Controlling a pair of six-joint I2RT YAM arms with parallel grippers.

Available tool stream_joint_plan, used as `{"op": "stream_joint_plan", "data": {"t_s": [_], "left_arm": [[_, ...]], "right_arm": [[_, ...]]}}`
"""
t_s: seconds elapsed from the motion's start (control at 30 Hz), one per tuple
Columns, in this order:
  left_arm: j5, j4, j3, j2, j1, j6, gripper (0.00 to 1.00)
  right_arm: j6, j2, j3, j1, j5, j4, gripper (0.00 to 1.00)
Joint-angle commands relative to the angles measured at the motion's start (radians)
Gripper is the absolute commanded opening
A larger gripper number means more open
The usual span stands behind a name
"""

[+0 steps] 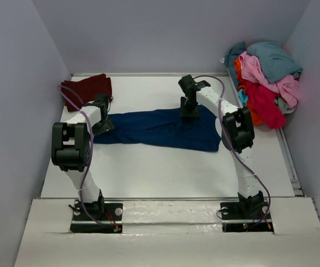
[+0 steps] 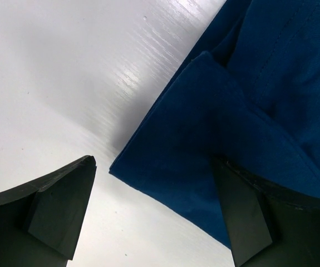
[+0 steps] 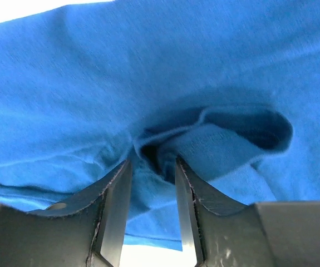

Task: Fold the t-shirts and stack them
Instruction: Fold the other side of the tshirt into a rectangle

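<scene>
A navy blue t-shirt (image 1: 160,129) lies in a long band across the middle of the white table (image 1: 165,172). My left gripper (image 1: 103,123) is at the shirt's left end, low over the table. In the left wrist view the left gripper (image 2: 155,167) is open wide, with a folded corner of the navy t-shirt (image 2: 249,100) between and past its fingers. My right gripper (image 1: 190,115) points down onto the shirt near its far edge, toward the right end. The right wrist view shows the right gripper (image 3: 153,164) with jaws apart and a puckered fold of blue cloth (image 3: 215,139) loose at the tips.
A dark maroon t-shirt (image 1: 87,86) lies folded at the back left corner. A heap of loose t-shirts (image 1: 266,78) in teal, pink, red and orange sits at the back right. Grey walls close in the table on three sides.
</scene>
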Motion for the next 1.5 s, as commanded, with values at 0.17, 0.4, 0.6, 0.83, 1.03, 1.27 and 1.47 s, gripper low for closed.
{"op": "stream_joint_plan", "data": {"t_s": [0.17,0.4,0.6,0.83,1.03,1.27,1.47], "left_arm": [[-0.037,-0.015,-0.021,-0.056,0.001,0.0,0.99],[-0.038,-0.009,-0.034,-0.06,0.001,0.0,0.99],[-0.037,-0.007,-0.031,-0.058,0.001,0.002,0.99],[-0.037,-0.004,-0.035,-0.06,0.001,0.002,0.99],[-0.037,-0.004,-0.037,-0.06,0.001,0.003,0.99],[-0.035,-0.003,-0.037,-0.058,0.001,0.003,0.99],[-0.038,-0.001,-0.043,-0.058,0.001,0.005,0.99]], "right_arm": [[-0.01,-0.044,0.029,-0.004,0.006,0.004,0.43],[-0.02,-0.01,0.098,-0.004,-0.009,-0.02,0.23],[-0.017,-0.01,0.078,-0.004,-0.018,-0.017,0.11],[-0.02,-0.015,0.061,-0.004,-0.007,-0.028,0.13],[-0.007,-0.029,0.02,-0.004,0.003,-0.029,0.17],[0.0,-0.045,-0.039,-0.004,0.006,-0.019,0.18],[0.0,-0.052,-0.045,-0.004,0.014,-0.012,0.18]]}}
